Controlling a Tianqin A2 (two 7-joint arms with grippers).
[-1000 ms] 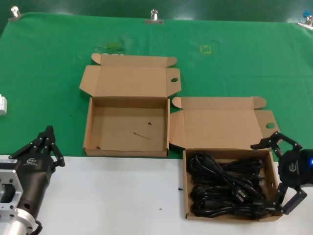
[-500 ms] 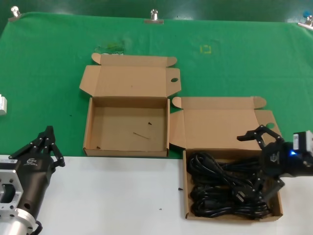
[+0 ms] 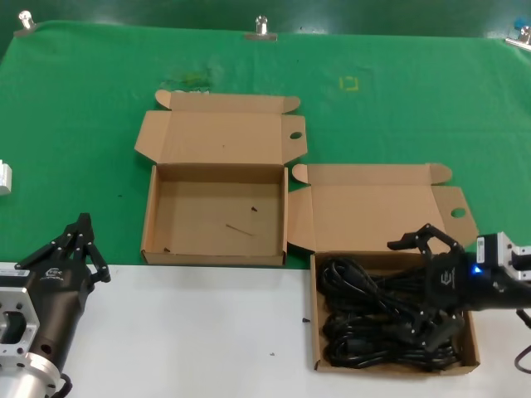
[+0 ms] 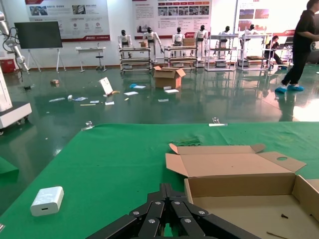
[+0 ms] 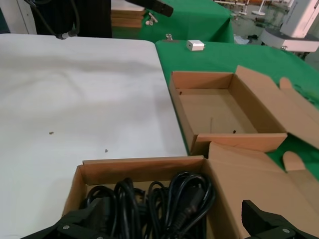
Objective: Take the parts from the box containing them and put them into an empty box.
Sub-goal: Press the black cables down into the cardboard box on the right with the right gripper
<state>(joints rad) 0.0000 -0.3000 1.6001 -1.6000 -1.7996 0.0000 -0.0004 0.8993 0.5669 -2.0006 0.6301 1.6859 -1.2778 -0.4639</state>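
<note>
The parts are black looped power cords (image 3: 373, 311) that fill the box containing them (image 3: 316, 332), a shallow brown carton at the front right with its lid folded back. My right gripper (image 3: 423, 283) is open and reaches in from the right, low over the right-hand cords, its fingers straddling them. In the right wrist view the cords (image 5: 164, 204) lie between the spread fingers (image 5: 259, 215). The empty box (image 3: 199, 199) stands open to the left and farther back, a thin scratch on its floor. My left gripper (image 3: 83, 242) is shut and parked at the front left.
A white adapter (image 3: 4, 178) lies at the left edge of the green cloth (image 3: 398, 99). Metal clips (image 3: 260, 28) hold the cloth's far edge. A white tabletop (image 3: 207, 332) runs along the front, between the left arm and the cord box.
My right gripper has swung left from the cord box's right edge to over the cords inside it, staying open. The left arm and both boxes have not moved.
</note>
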